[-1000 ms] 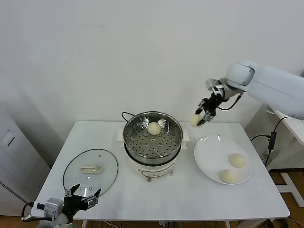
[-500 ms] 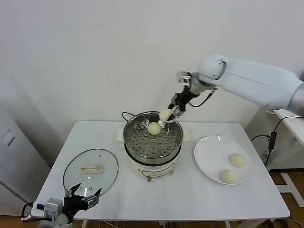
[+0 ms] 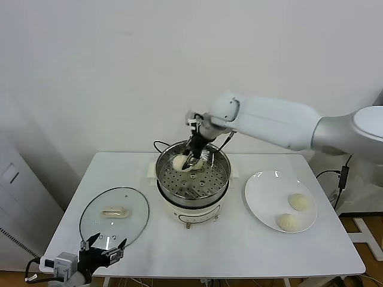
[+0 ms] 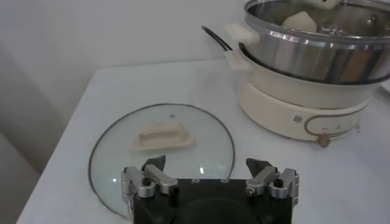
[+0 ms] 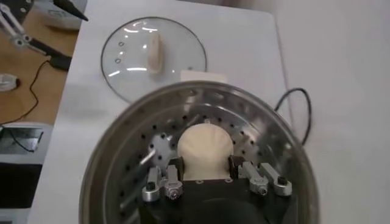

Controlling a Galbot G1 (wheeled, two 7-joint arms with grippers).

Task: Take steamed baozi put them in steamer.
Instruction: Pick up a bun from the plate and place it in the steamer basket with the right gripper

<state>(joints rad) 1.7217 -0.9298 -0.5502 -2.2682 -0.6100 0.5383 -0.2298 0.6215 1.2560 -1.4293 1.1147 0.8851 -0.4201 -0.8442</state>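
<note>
Steel steamer [image 3: 192, 173] mid-table; right hand [image 3: 189, 160] inside at 11 o'clock, clamping baozi [image 5: 205, 152]. Lower onto perforated floor, clear of other bun, then release. Left hand [image 4: 210, 181] wide, parked.

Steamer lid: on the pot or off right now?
Off. The glass lid lies flat on the table, handle up, beside the open steamer.

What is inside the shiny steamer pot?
Inside the steamer, one baozi sits on the holed bottom, one is held above it in the right gripper. The gripper partly hides the one on the bottom.
</note>
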